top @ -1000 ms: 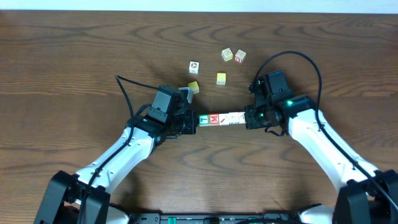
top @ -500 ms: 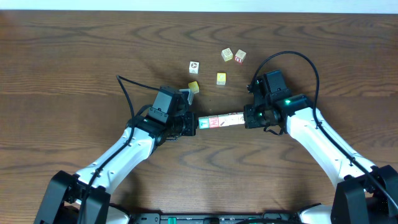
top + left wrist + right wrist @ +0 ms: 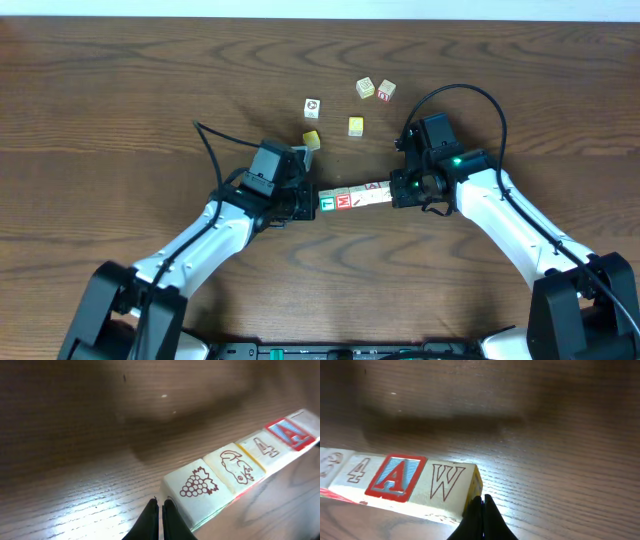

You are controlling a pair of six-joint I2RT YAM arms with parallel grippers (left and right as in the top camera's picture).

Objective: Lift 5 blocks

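A row of several blocks (image 3: 355, 196) is squeezed end to end between my two grippers. It slants, with its right end farther back. From overhead its left end shows a green-faced block (image 3: 326, 203), then a red-faced one (image 3: 343, 200). My left gripper (image 3: 312, 200) is shut, its tips (image 3: 160, 502) pressing the grape-printed end block (image 3: 197, 491). My right gripper (image 3: 396, 188) is shut too, its tips (image 3: 482, 497) against the W block (image 3: 442, 485), which sits beside the red A block (image 3: 395, 476). In both wrist views the row casts a separate dark shadow on the wood behind it.
Loose cubes lie behind the row: a whitish one (image 3: 313, 106), a pair (image 3: 365, 88) (image 3: 386, 91) and two yellow-faced ones (image 3: 355, 126) (image 3: 311, 139). The nearer yellow one sits just behind my left wrist. The dark wooden table (image 3: 120, 90) spreads all around.
The row has tilted from level, its left end swinging toward the front with the left gripper. The left gripper has edged slightly toward the front. Both stayed shut against the ends.
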